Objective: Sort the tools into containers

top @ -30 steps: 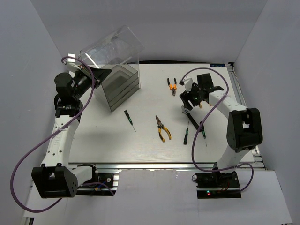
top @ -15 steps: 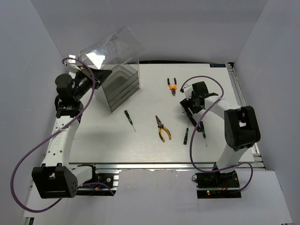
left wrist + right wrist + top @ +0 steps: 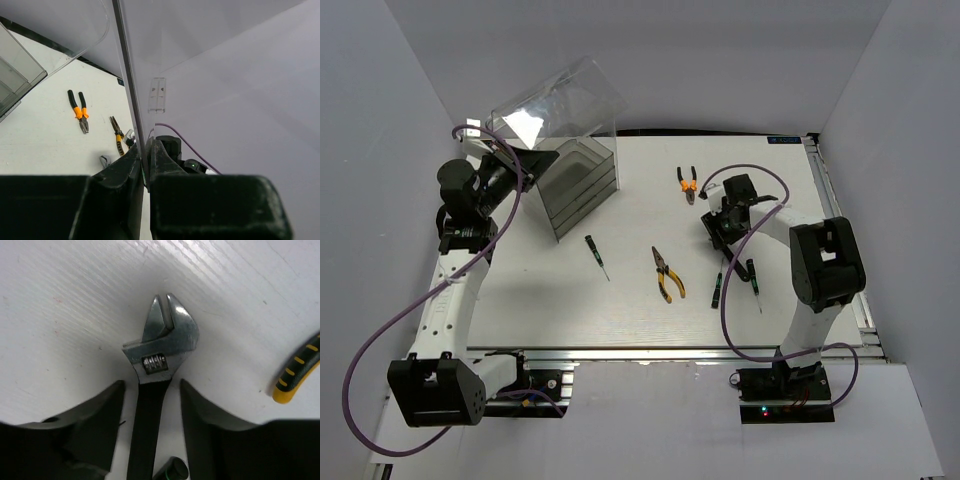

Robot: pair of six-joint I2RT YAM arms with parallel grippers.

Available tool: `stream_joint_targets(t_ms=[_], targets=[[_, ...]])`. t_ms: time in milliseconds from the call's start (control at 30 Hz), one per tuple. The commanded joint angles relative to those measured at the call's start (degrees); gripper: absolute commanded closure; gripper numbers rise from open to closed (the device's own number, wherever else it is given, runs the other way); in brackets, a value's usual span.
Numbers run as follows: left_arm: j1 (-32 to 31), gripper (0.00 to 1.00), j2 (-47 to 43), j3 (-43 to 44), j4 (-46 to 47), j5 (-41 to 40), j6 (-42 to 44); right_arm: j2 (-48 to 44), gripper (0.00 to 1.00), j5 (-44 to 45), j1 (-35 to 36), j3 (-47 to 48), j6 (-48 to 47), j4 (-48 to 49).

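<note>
Overhead, the left arm (image 3: 455,280) climbs the left side, and the left gripper (image 3: 523,160) pinches the edge of the clear lid (image 3: 560,100) tilted up over the drawer cabinet (image 3: 582,180) at upper left. The right arm (image 3: 820,270) folds back on itself, with the right gripper (image 3: 720,228) low on the white table (image 3: 540,290) right of centre. Orange pliers (image 3: 687,184) lie just above it, with yellow pliers (image 3: 667,273) and screwdrivers (image 3: 597,256) below and to the left. Pale grey walls (image 3: 410,100) close in the table. In the left wrist view, the fingers (image 3: 125,172) are pressed together on the lid's edge. In the right wrist view, the fingers (image 3: 95,425) are spread on either side of the wrench (image 3: 162,345) handle, not touching it. The wrench lies flat with its head toward the top of the frame.
</note>
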Motion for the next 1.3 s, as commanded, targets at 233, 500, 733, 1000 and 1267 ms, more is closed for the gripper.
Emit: stream_joint_targets(t_ms=[233,500,733,1000,1267], targets=[[0.1,0.85,-4.7,0.5,1.8,-1.8,1.7,4.6,0.90,-3.9,0.0,0.3,-0.6,-4.5],[0.1,0.85,-5.0,0.7,1.5,-1.6,1.7,-2.7,1.00,-8.9,0.0,0.8,-8.2,1.6],[0.1,0.85,-5.6,0.2,1.5,-1.8,1.7,-4.5,1.00,-13.9,0.0,5.4,-11.0,3.8],[0.1,0.85,-5.8,0.1,1.6,-1.8,1.3,-7.2,1.00,-17.6,1.9,6.9,-15.7,5.7],[0.1,0.85,-5.5,0.9,2.1,-1.8,0.8,-9.3,1.00,-17.7,12.2,12.6,-28.3,9.5]])
